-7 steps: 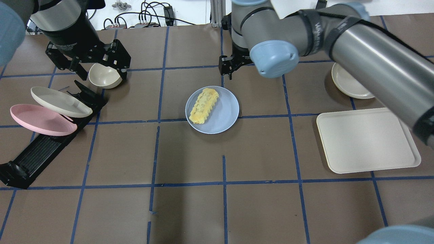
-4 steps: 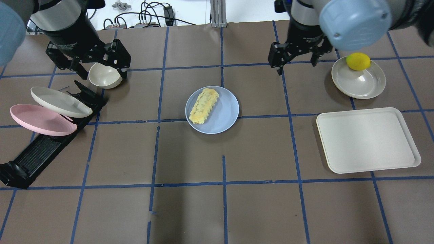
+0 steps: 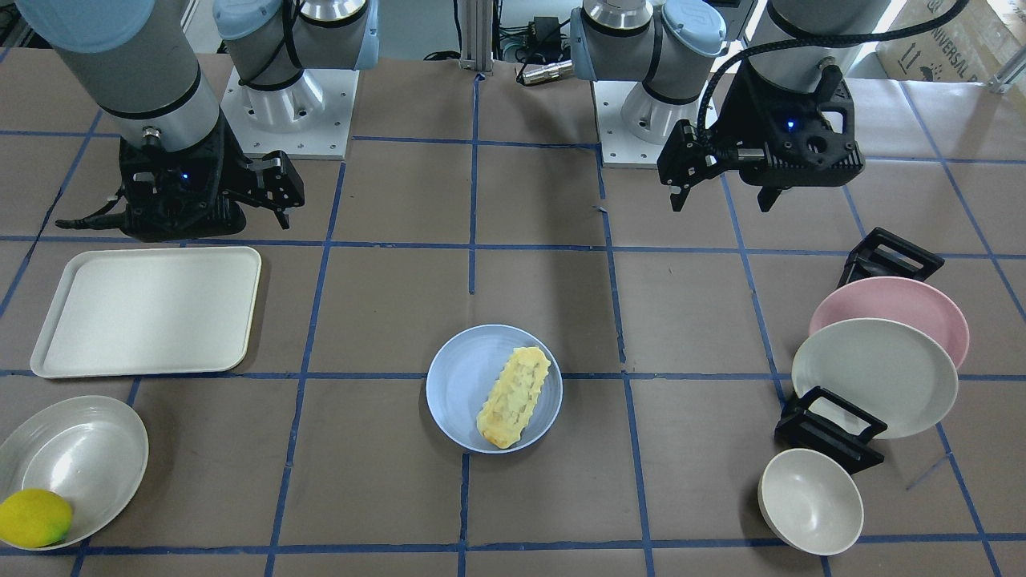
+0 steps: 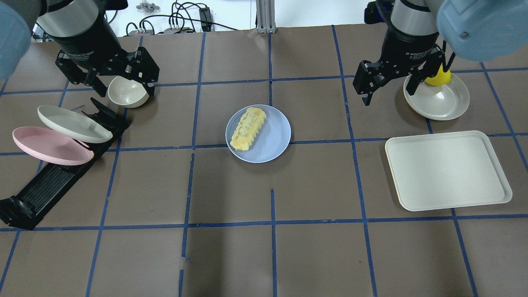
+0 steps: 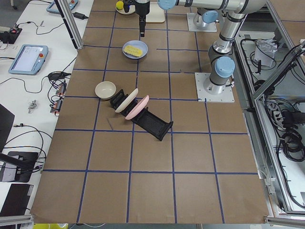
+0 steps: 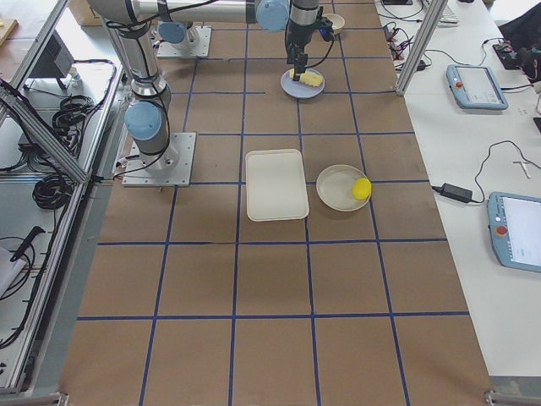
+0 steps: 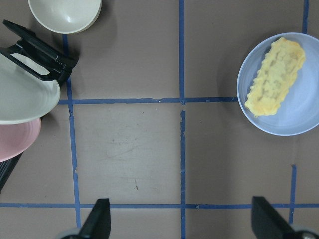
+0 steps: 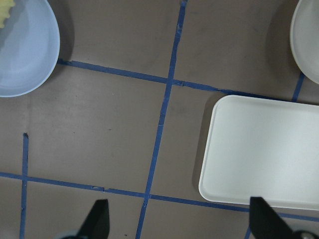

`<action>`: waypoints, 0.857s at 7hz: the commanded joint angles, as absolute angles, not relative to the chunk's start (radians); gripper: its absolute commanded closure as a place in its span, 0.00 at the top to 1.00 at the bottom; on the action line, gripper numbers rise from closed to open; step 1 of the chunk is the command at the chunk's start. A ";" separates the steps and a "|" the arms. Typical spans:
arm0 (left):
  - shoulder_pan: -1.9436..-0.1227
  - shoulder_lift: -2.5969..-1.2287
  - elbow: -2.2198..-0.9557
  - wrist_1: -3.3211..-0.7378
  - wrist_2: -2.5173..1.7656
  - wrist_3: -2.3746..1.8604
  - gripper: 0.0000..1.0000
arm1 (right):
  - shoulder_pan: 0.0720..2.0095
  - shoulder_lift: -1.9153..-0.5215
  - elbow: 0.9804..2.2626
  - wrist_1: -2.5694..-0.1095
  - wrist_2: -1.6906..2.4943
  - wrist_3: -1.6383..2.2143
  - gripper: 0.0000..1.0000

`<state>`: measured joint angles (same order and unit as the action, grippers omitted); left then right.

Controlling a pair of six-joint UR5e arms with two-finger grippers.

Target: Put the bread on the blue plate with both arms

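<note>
The bread [image 4: 246,128], a pale yellow ridged loaf, lies on the left half of the blue plate [image 4: 273,138] at the table's middle. It also shows in the front view [image 3: 515,397] and the left wrist view [image 7: 275,77]. My left gripper [image 4: 122,87] hangs open and empty above the table, far left of the plate, over a bare spot. My right gripper [image 4: 390,90] is open and empty, raised to the right of the plate, near a cream tray. Both wrist views show wide-spread fingers [image 7: 99,221] [image 8: 97,221] with nothing between them.
A cream plate [image 4: 439,103] with the lemon stands at the far right. A cream tray [image 4: 447,171] lies in front of it. At the left, a black dish rack [image 4: 45,189] holds a pink plate [image 4: 51,146] and a cream-white plate [image 4: 74,123].
My right arm has swung from just behind the blue plate to the right, over by the cream tray. The left arm, bread and plate have not moved.
</note>
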<state>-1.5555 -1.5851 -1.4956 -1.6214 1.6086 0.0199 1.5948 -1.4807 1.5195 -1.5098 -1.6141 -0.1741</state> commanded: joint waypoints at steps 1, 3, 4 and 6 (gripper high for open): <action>-1.555 -1.583 -1.496 -1.621 1.608 0.020 1.00 | 1.595 -1.486 1.525 -1.505 -1.598 -0.190 1.00; -1.555 -1.583 -1.496 -1.621 1.609 0.020 1.00 | 1.595 -1.500 1.540 -1.503 -1.597 -0.190 1.00; -1.555 -1.583 -1.496 -1.621 1.609 0.021 1.00 | 1.589 -1.509 1.561 -1.506 -1.598 -0.192 1.00; -1.555 -1.583 -1.497 -1.621 1.609 0.021 1.00 | 1.595 -1.519 1.558 -1.508 -1.603 -0.180 1.00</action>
